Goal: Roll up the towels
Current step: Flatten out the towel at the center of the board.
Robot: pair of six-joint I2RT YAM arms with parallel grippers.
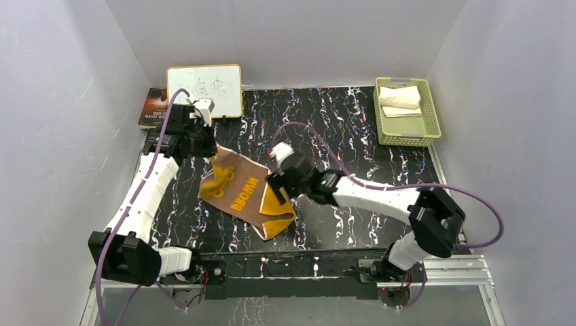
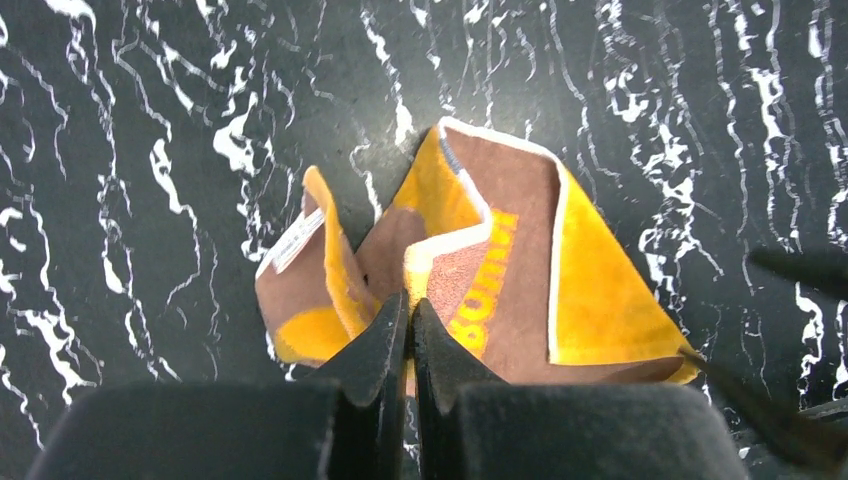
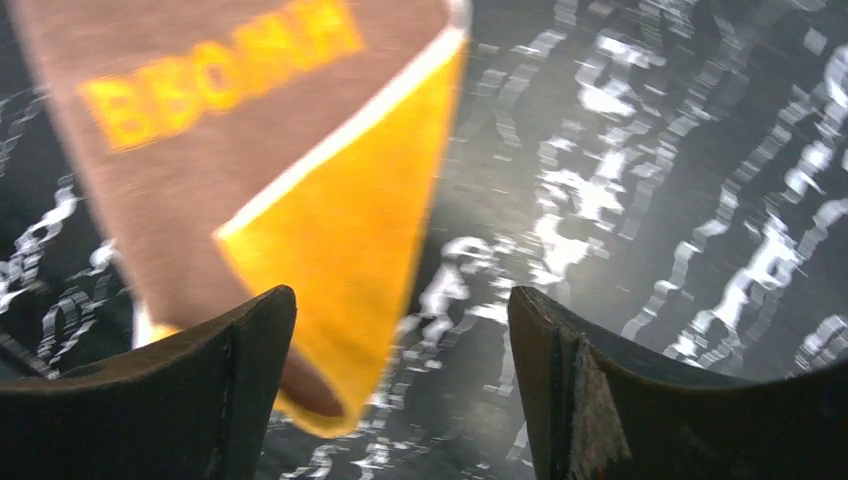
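Note:
The orange-yellow towel [image 1: 241, 193] lies crumpled on the black marbled table, brown reverse with yellow lettering facing up and some corners folded over. My left gripper [image 1: 210, 153] is shut on its far left edge; in the left wrist view the closed jaws [image 2: 410, 312] pinch a pale-edged fold of the towel [image 2: 520, 270]. My right gripper [image 1: 277, 192] hovers open over the towel's right edge. In the right wrist view the gripper [image 3: 400, 310] holds nothing, and a yellow folded corner of the towel [image 3: 330, 230] lies by the left finger. A cream-white cloth [image 1: 401, 97] lies in the basket.
A green basket [image 1: 429, 115] stands at the back right of the table. A white board with writing [image 1: 204, 90] leans at the back left, with a dark book [image 1: 153, 107] beside it. Grey walls enclose the table on three sides.

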